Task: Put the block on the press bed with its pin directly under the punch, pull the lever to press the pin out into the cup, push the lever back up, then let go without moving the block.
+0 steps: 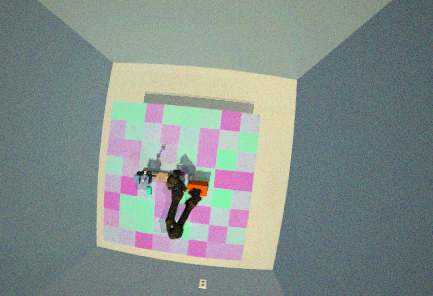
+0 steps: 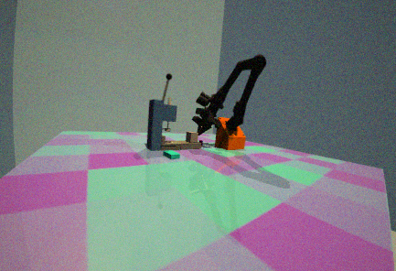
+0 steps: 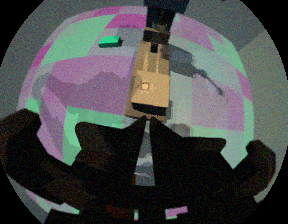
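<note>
- Block [image 1: 163, 177] [image 2: 192, 136] [image 3: 150, 91]: on the near end of the press bed [image 2: 178, 146] [image 3: 129, 108], just ahead of the fingertips; pin not yet under the punch. Small pale round mark on its top, probably the pin.
- Handling (estimate): stiff, squared, fairly light; should slide rather than deform. Surface grip unknown. A crooked shove could twist it or tip it over the bed edge.
- Contact point: low and central on the end face turned to the fingers, for a straight push along the bed. If a pinch is needed, take the two side faces and leave the top untouched.
- Fingers [image 1: 173, 179] [image 2: 201, 129]: clenched, tips together, nothing between them. Tips near the block's end face; contact cannot be confirmed.
- Press [image 1: 141, 178] [image 2: 155, 124] [image 3: 167, 7]: beyond the block from the fingers, at the bed's far end. Lever [image 2: 166, 90] is up, so pressing remains to be done.
- Teal piece [image 1: 149, 190] [image 2: 171, 155] [image 3: 110, 41]: on the table [image 1: 130, 210] [image 2: 119, 220] [image 3: 90, 75], beyond the fingertips and off to one side of the bed; purpose unclear.
- Next (judgement): square the fingers to the end face, push gently toward the press, stop once the pin lines up. Overshoot is the main risk.
</note>
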Tool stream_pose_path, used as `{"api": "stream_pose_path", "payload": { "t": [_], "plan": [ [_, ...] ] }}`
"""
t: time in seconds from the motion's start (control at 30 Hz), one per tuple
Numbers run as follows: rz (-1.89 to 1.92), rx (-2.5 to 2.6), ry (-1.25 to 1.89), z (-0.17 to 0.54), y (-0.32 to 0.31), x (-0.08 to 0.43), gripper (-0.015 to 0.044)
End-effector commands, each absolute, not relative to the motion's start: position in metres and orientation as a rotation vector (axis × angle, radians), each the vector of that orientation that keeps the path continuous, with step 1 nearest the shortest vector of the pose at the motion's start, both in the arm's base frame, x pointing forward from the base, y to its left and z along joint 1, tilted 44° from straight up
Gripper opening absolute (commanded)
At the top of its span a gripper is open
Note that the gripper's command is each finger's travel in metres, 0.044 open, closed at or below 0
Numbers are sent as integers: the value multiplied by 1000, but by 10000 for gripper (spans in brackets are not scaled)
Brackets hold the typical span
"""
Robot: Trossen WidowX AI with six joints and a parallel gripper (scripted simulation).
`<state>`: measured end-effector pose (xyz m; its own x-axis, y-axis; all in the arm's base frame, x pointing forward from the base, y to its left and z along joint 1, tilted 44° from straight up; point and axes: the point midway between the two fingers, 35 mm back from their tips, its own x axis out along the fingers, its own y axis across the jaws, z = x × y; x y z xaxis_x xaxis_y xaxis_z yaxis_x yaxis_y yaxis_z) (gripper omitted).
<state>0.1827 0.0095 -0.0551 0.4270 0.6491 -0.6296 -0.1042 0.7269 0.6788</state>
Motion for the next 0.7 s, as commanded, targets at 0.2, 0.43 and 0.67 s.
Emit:
{"api": "stream_pose_path", "payload": {
  "t": [0.2,0.43,0.67],
  "plan": [
    [510,625,1036,-66,22,181,30],
    [510,625,1036,-66,24,191,30],
    [509,625,1034,-66,25,202,30]
  ]
}}
